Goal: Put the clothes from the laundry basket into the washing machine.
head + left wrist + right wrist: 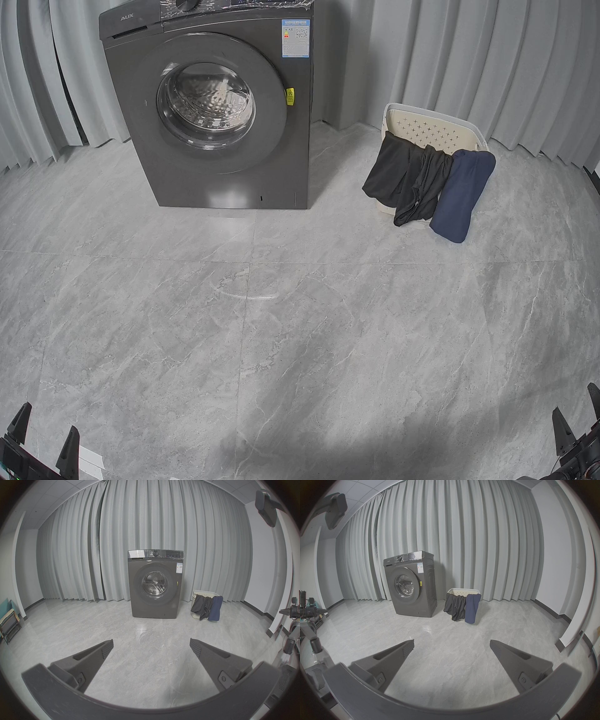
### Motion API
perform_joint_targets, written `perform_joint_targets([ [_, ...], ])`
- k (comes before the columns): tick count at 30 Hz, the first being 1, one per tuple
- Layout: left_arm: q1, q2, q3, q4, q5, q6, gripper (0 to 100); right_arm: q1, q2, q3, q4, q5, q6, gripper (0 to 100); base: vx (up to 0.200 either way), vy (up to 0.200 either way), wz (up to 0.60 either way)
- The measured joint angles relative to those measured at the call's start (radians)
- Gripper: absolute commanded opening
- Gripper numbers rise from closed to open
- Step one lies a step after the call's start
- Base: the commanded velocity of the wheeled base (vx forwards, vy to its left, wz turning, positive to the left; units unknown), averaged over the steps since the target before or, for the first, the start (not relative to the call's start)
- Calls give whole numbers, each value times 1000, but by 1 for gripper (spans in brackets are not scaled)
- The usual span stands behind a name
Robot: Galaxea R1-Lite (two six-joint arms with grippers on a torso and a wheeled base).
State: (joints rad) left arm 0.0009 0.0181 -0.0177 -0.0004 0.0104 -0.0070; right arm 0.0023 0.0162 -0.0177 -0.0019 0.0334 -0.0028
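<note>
A dark grey washing machine (212, 106) stands on the floor at the far left, its round door shut. To its right sits a white laundry basket (431, 128) with black clothes (409, 175) and a navy garment (461, 194) draped over its front rim. The same machine (155, 583) and basket (201, 594) appear far off in the left wrist view, and again as machine (409, 583) and basket (462, 591) in the right wrist view. My left gripper (151, 645) (44, 431) and right gripper (452, 645) (578, 415) are both open and empty, low and near me, well away from the basket.
Grey tiled floor (300, 325) stretches between me and the machine. Pale curtains (475, 56) hang behind both machine and basket. Some items lean against the wall (9, 623) at the room's side.
</note>
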Motion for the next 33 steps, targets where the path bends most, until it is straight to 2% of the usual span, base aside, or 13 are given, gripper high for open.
perform_joint_targets([
  [11,1,0,0,0,1,-9,100,0,0,0,0,0,0,100,0,0,0],
  [23,0,0,0,-1,1,-15,100,0,0,0,1,1,-1,100,200,0,0],
  [29,0,0,0,-1,-1,-8,100,0,0,0,1,1,-3,100,0,0,0],
  [33,1,0,0,-1,-1,-8,100,0,0,0,0,1,-4,100,0,0,-450],
])
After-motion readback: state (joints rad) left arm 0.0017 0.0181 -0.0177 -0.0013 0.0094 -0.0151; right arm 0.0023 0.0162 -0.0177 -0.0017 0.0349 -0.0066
